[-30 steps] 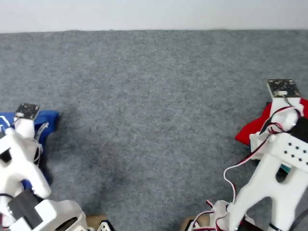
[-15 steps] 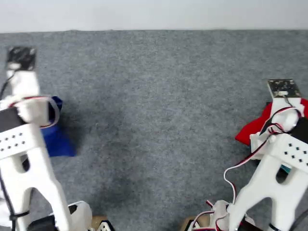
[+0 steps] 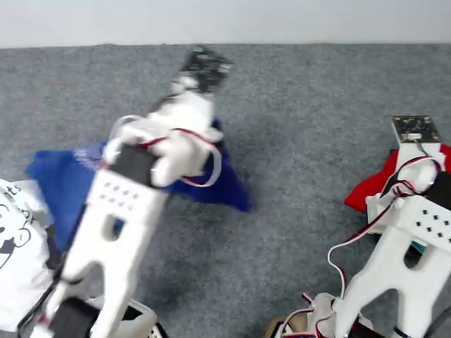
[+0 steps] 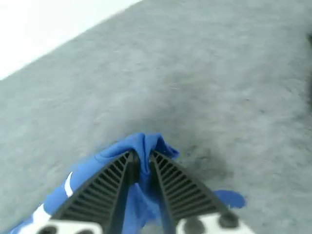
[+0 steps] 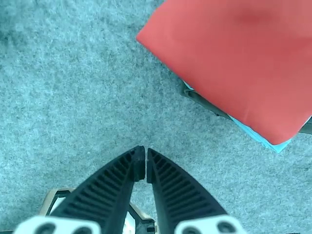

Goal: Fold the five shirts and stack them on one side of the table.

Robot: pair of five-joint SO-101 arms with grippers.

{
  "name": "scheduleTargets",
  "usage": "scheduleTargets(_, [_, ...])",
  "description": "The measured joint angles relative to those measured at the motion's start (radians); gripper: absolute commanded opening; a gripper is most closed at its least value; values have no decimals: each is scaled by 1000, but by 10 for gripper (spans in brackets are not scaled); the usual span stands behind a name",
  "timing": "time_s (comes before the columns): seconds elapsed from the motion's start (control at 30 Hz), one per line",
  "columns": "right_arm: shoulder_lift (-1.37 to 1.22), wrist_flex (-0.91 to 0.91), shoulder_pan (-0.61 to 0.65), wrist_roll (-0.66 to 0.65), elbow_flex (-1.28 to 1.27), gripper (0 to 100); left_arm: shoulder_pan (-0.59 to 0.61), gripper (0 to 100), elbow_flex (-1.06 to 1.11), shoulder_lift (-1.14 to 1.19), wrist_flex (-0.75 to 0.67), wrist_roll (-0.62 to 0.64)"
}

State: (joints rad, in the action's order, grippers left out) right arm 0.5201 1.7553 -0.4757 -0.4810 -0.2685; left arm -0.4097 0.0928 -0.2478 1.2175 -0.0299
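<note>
No lettering, number or sign can be read. A black cartoon drawing is printed on the white shirt (image 3: 21, 264) at the left edge of the counter (image 3: 303, 120), with no legible words in it. White marks are seen on the blue shirt (image 3: 60, 179), too blurred to be made out.

Rough, matt grey felt covers the table (image 3: 317, 105). Soft blue cloth shirt (image 3: 60, 179), smooth red cloth shirt (image 5: 234, 58); the left gripper (image 4: 141, 157) is ribbed matt black plastic.
</note>
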Motion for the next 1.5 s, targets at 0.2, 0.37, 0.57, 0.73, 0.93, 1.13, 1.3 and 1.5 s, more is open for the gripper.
scheduleTargets(0.2, [0, 0, 17, 2, 0, 10, -66, 100, -166, 269, 0, 0])
scheduleTargets(0.37, [0, 0, 97, 5, 0, 10, -68, 194, -339, 324, 89, 37])
scheduleTargets(0.57, [0, 0, 276, 3, 0, 10, -6, 197, -520, 324, 244, 48])
scheduleTargets(0.73, [-83, 0, 420, 5, 0, 16, 103, 195, -618, 324, 410, 15])
scheduleTargets(0.93, [-256, 0, 614, 52, 0, 160, 333, 195, -674, 324, 511, 5])
scheduleTargets(1.13, [-400, -66, 766, 103, 0, 224, 531, 195, -589, 275, 516, -64])
scheduleTargets(1.3, [-512, -201, 836, 109, 0, 224, 640, 195, -476, 213, 517, -72])
scheduleTargets(1.5, [-655, -319, 861, 109, 0, 224, 717, 195, -408, 204, 517, -72])
